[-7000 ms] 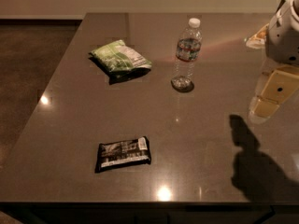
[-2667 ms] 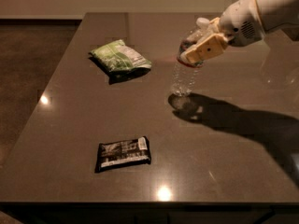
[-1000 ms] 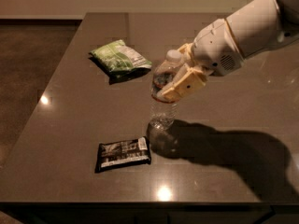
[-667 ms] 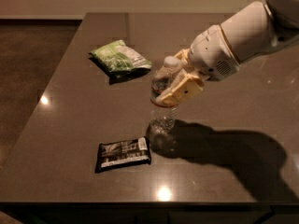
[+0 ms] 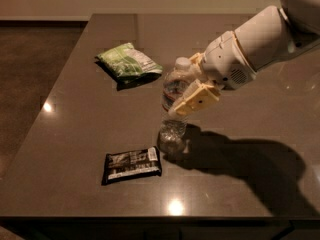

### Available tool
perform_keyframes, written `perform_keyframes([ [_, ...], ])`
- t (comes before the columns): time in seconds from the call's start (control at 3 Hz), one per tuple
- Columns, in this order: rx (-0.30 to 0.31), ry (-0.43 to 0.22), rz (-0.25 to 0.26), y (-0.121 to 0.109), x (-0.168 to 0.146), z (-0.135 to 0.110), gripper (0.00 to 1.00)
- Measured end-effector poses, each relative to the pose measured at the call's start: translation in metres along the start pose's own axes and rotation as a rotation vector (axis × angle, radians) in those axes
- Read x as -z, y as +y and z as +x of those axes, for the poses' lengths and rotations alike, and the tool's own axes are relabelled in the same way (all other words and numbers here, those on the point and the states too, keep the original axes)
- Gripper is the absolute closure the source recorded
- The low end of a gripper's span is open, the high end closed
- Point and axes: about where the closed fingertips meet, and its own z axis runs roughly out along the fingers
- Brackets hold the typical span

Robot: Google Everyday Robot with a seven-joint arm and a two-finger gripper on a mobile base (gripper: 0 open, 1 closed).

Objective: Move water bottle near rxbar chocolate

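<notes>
The water bottle (image 5: 173, 115) is clear with a white cap and stands upright on the dark table, its base just right of the rxbar chocolate. The rxbar chocolate (image 5: 132, 164) is a flat black bar with white print lying near the table's front edge. My gripper (image 5: 189, 91) reaches in from the right on a white arm and is open around the bottle's upper body, with a tan finger (image 5: 196, 100) across its front. The bottle's label is mostly hidden behind the finger.
A green-and-white snack bag (image 5: 129, 63) lies at the back left of the table (image 5: 75, 124). The arm's shadow falls across the right front of the table. The table's front edge runs close below the bar.
The gripper took hold of the bottle at the back of the table and carried it forward and left. It now stands beside the black bar.
</notes>
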Motion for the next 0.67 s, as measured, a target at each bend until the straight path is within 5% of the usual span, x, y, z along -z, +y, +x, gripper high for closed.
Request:
perform_keyframes([
  [0.67, 0.003, 0.001, -0.001, 0.0007, -0.0006, -0.0015, 0.0],
])
